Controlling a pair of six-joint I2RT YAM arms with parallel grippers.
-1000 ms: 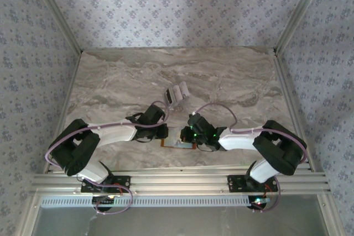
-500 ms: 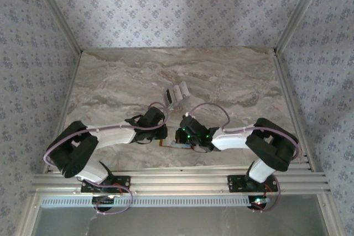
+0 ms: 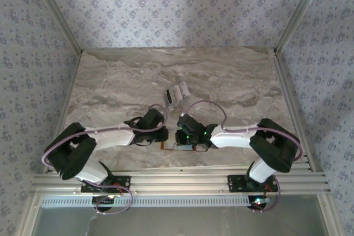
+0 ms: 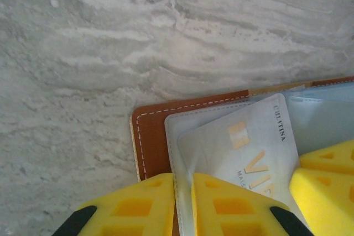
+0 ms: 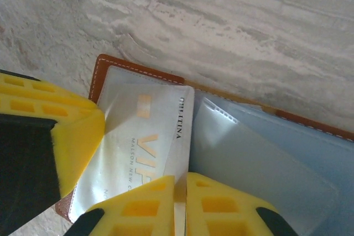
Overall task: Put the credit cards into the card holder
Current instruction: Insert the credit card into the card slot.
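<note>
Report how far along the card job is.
Done: the wallet lies open. In hand: one card seems part-way into it, the right tool pinching the card's edge, the left tool pinching the wallet. Left: seating it, then the loose cards farther back on the table.

"Is it bright around the card holder (image 3: 176,146)?"

"From up high, not very. The light is soft and a bit blue. The arms (image 3: 110,135) make only faint shadows beside the card holder. Far from it, at the edges, the wall posts (image 3: 58,17) lean inward."

"And up close?"

"Much brighter. The table (image 4: 138,42) behind the card holder looks sharp. The credit card (image 5: 138,136) in it has a white shine across it, and the clear pocket (image 5: 260,158) glows pale. The left gripper (image 4: 182,178), nearest the lens, looks a bit fuzzy."
</note>
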